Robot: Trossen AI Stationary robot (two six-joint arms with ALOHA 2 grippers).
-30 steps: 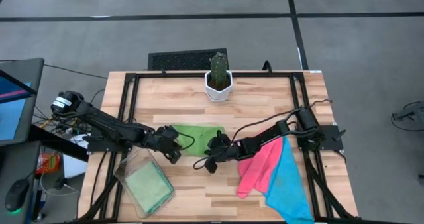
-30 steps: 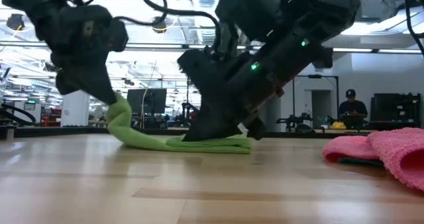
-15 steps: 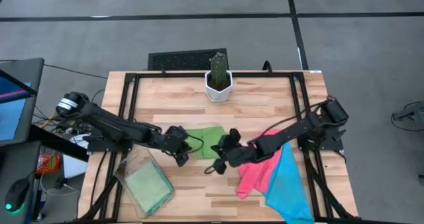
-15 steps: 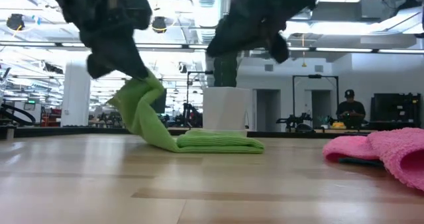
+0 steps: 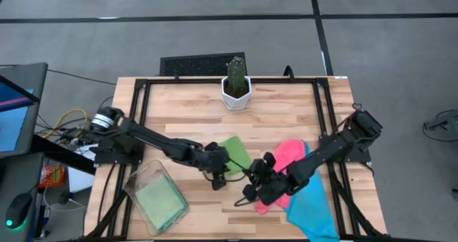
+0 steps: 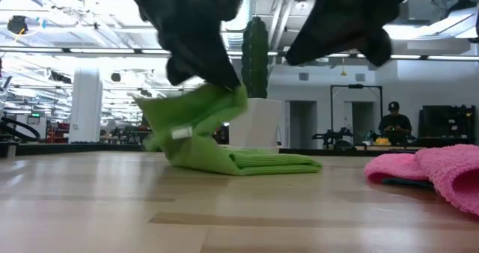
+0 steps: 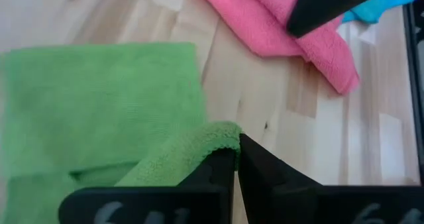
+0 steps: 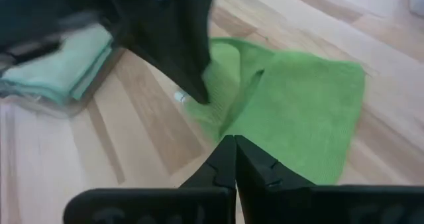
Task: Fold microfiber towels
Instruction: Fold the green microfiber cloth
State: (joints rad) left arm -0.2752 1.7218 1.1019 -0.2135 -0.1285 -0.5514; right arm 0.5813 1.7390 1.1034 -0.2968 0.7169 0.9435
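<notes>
Overhead, the left gripper point(image 5: 217, 172) sits mid-table, its fingers pinched shut on a lifted edge of the light green towel point(image 5: 234, 155), while the rest of that cloth lies folded flat on the wooden table point(image 5: 286, 113). From table height the raised green flap hangs under a dark blurred mass, so the grip itself is hard to make out there; the left wrist view shows it plainly, green fabric caught between the closed tips. Just beside it, the right gripper point(image 5: 252, 186) hovers above the boards with its fingers together and nothing between them. Its arm covers part of the hot pink towel point(image 5: 290, 156), and the sky blue towel point(image 5: 315, 199) beneath runs off the table's near edge. A clear bin point(image 5: 156, 199) holds another folded pale green cloth, and a potted cactus point(image 5: 235, 81) stands at the far side.
</notes>
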